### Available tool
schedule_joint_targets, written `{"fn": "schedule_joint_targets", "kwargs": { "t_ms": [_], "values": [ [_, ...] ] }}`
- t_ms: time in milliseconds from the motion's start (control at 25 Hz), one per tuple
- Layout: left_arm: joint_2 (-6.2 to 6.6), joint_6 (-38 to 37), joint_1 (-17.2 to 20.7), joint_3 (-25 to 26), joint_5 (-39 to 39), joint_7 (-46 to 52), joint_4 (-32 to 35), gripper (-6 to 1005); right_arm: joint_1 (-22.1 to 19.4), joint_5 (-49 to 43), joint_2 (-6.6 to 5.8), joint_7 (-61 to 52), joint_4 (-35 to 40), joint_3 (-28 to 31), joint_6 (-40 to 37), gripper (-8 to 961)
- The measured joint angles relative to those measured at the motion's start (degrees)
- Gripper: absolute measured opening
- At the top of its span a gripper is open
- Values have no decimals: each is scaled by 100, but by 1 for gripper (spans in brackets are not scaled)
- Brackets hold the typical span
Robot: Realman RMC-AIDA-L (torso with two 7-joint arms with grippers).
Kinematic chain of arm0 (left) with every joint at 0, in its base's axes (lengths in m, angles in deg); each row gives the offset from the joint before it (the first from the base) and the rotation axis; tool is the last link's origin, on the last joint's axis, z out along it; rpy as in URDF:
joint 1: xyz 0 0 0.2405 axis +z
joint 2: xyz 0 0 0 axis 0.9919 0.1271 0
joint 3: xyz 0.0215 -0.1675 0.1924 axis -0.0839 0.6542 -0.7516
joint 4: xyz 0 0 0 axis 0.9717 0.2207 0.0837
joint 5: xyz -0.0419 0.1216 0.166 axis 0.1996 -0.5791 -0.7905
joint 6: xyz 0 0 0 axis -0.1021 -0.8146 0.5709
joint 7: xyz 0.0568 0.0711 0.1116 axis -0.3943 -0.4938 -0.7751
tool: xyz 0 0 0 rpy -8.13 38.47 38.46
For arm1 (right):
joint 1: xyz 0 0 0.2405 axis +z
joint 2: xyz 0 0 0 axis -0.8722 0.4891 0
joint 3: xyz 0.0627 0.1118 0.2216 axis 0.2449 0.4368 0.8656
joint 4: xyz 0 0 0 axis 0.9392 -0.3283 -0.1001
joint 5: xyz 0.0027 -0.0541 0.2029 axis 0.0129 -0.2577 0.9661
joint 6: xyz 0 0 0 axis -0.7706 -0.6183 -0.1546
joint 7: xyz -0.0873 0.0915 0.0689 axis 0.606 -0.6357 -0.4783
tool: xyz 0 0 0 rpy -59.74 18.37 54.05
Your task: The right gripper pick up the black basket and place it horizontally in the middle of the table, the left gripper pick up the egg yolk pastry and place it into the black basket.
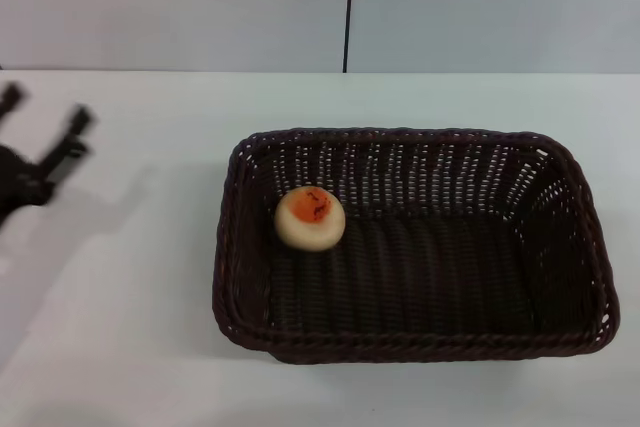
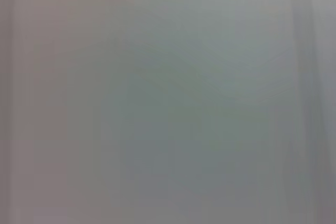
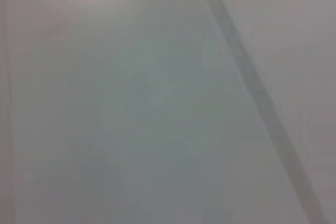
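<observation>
The black basket lies lengthwise across the white table, a little right of the middle, in the head view. The egg yolk pastry sits inside the basket near its left wall, orange top up. My left gripper is at the far left edge of the head view, well clear of the basket, with its two black fingers spread open and nothing between them. My right gripper is out of view. Both wrist views show only blank pale surface.
A pale wall with a dark vertical seam stands behind the table's far edge. The basket's right rim reaches close to the right side of the head view.
</observation>
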Motion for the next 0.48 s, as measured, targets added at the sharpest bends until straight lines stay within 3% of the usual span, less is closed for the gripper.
{"fn": "schedule_joint_targets", "kwargs": {
  "t_ms": [40, 120, 240, 480],
  "values": [
    [0, 79, 95, 320, 8, -114, -104, 848, 0, 0, 0, 0, 0, 0, 0, 815],
    [-1, 176, 219, 818, 12, -233, -246, 847, 38, 3, 0, 314, -388, 560, -18, 815],
    [-14, 333, 376, 1388, 15, -384, -397, 846, 23, 1, 2, 370, -426, 648, -19, 815],
    [-18, 472, 435, 1571, 14, -493, -456, 843, 64, -25, -1, 373, -478, 650, 34, 814]
  ]
}}
